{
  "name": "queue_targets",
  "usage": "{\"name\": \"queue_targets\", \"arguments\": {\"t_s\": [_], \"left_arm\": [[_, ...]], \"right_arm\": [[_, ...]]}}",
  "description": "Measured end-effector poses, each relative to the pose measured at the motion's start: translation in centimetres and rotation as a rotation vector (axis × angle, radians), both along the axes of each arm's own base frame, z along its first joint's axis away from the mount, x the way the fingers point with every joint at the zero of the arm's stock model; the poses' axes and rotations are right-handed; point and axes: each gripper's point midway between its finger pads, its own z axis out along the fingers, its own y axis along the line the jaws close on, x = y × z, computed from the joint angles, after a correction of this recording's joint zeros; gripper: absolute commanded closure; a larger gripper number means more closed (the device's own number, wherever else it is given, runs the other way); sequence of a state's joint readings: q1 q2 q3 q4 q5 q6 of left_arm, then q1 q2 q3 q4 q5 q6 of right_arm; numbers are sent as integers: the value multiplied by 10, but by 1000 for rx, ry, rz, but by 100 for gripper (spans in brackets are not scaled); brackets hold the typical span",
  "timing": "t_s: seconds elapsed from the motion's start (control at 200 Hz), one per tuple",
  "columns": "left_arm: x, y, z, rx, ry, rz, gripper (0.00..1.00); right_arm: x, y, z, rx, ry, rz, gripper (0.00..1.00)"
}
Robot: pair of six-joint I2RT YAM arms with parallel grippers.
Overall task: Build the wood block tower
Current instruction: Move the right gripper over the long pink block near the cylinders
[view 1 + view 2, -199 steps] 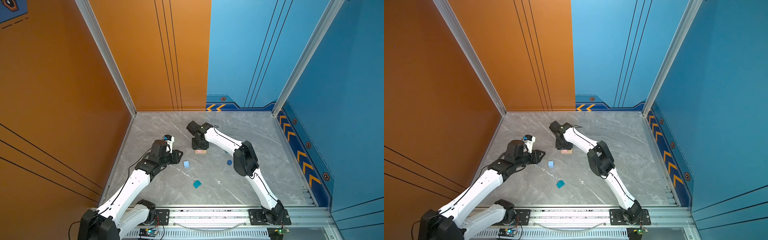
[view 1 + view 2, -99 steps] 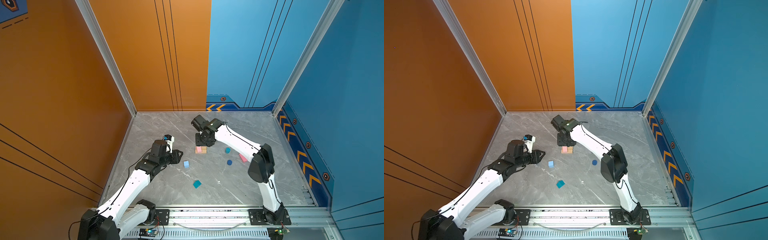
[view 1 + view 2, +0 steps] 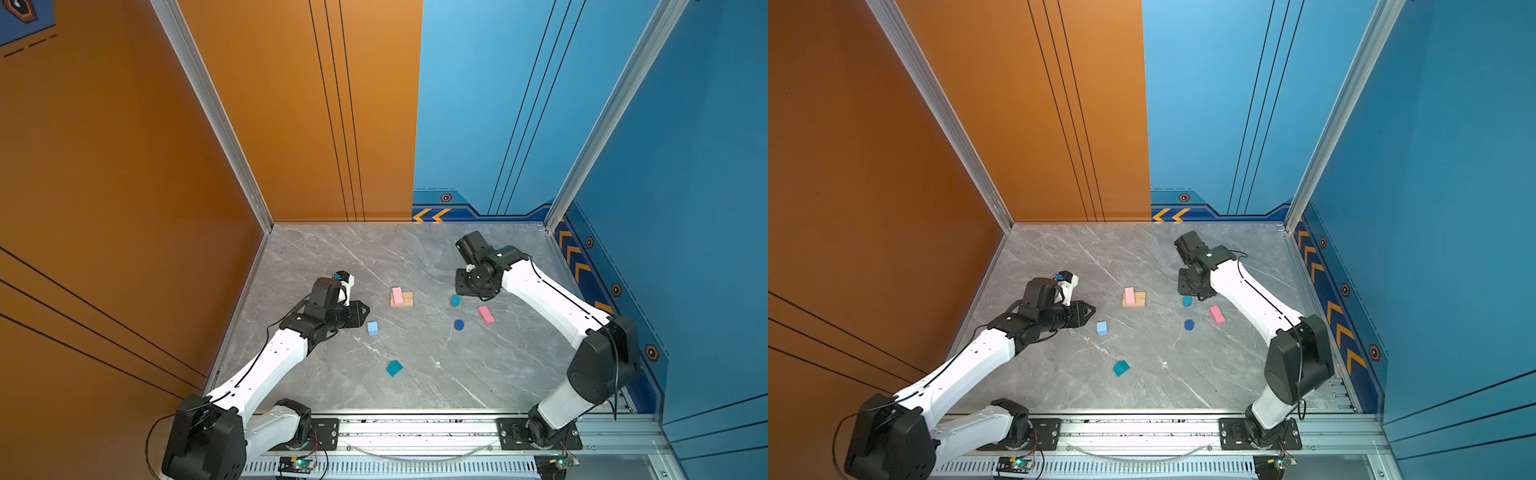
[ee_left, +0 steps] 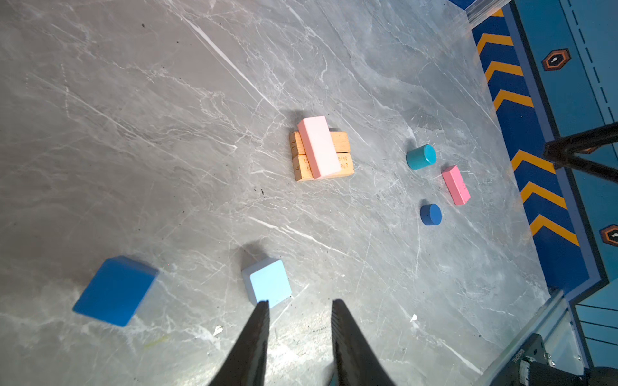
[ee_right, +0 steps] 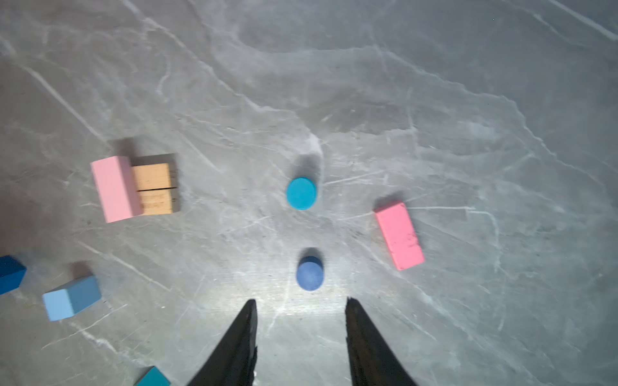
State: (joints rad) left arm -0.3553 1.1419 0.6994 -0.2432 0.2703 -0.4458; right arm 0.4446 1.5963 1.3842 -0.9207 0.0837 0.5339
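Hovering low, L fingers (image 4: 257, 334) by light-blue cube (image 4: 269, 284), R fingers (image 5: 245, 334) near dark-blue cyl (image 5: 310, 274); both parted, empty.

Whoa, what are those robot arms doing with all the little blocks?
The robot is stacking blocks into a tower. So far two tan bars lie side by side with one pink bar across them. Both claws are open and empty: the left claw is by the light-blue cube, the right claw near the teal cylinder and dark-blue cylinder. The other pink bar, teal cube and dark-blue cube lie loose on the table.
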Motion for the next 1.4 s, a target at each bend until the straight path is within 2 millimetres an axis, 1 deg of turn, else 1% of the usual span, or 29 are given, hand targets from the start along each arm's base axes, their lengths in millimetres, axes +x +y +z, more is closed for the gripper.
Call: {"name": "queue_targets", "arguments": {"t_s": [0.08, 0.195, 0.345, 0.551, 0.676, 0.761, 0.936, 1.402], "left_arm": [[4, -6, 3, 1, 2, -13, 68], [10, -15, 9, -1, -7, -31, 69], [13, -23, 11, 7, -1, -46, 69], [16, -32, 8, 24, 10, -62, 69], [16, -36, 5, 32, 19, -69, 69], [18, -38, 5, 34, 20, -73, 69], [19, -42, 8, 37, 20, -79, 69], [19, -41, 6, 45, 28, -77, 69]], "right_arm": [[-4, -23, -8, -7, 7, -35, 57], [-10, -43, -25, -19, 33, -59, 57], [-14, -54, -53, -22, 86, -59, 57], [-5, -66, -86, -22, 143, -67, 56], [1, -68, -98, -1, 155, -66, 54], [4, -66, -105, 14, 164, -59, 53], [4, -61, -119, 29, 193, -46, 53], [4, -61, -120, 32, 189, -45, 54]]}}
